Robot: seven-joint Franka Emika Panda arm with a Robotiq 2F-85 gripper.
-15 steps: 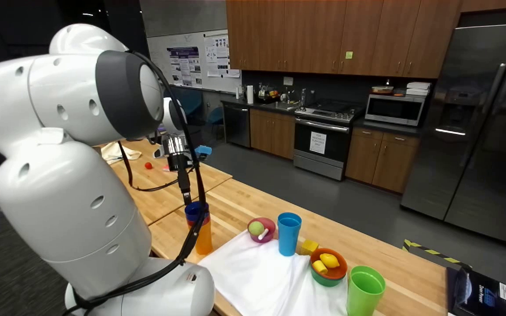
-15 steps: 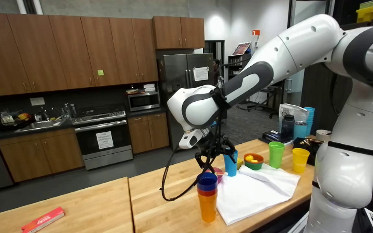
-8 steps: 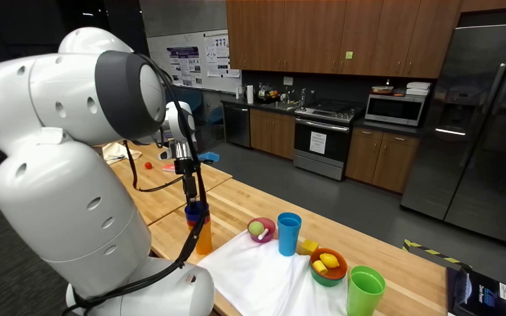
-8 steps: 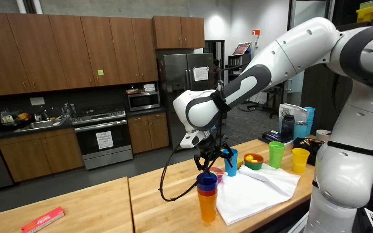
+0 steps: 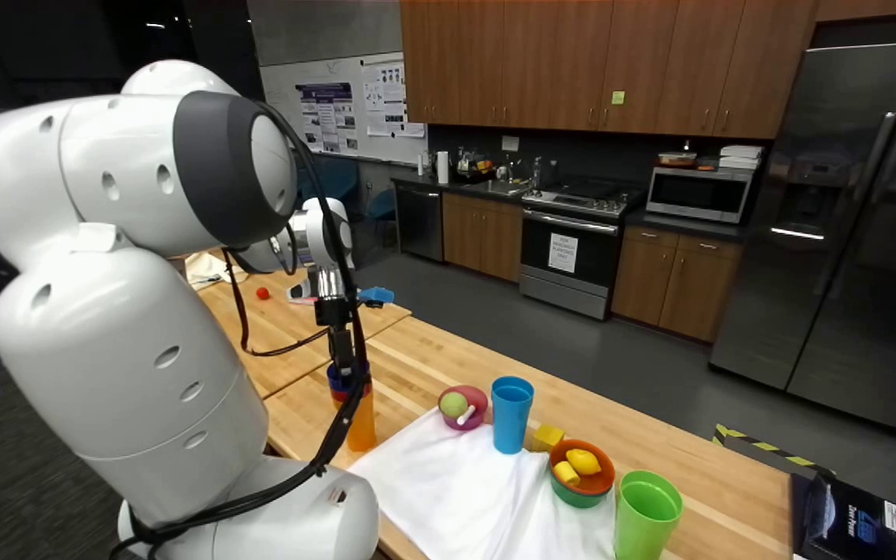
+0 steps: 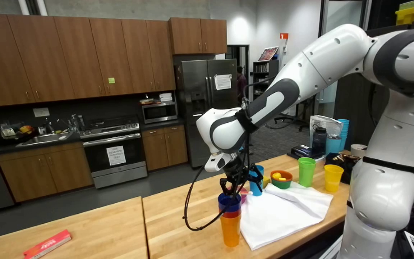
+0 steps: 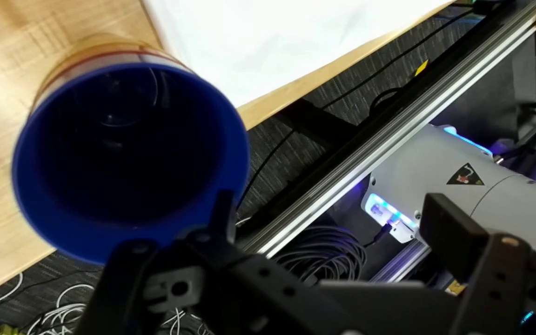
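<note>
Low in the wrist view, claw (image 7: 338, 218): two black fingers stand wide apart; the one left of centre overlaps the rim of the cup stack (image 7: 130, 153), and whether it touches, I cannot tell.
Cup stack: upright on the table (image 6: 178, 241), lower centre of an exterior view, blue above red above orange; its blue mouth fills much of the wrist view's left half.
White cloth (image 6: 282, 219): spread just right of the stack in that frame.
Pink bowl (image 5: 479, 398): centre of an exterior view, at the cloth's far edge, with a green ball (image 5: 453, 404) and a white stick (image 5: 466, 415) in it.
Light-blue cup (image 5: 512, 416): upright, just right of the pink bowl.
Two-tone bowl (image 5: 576, 499): green outside, orange inside, lower right of centre, holding yellow pieces (image 5: 584, 462), a yellow block (image 5: 547, 437) just beside it.
Green cup (image 5: 646, 517): lower right, near the two-tone bowl.
</note>
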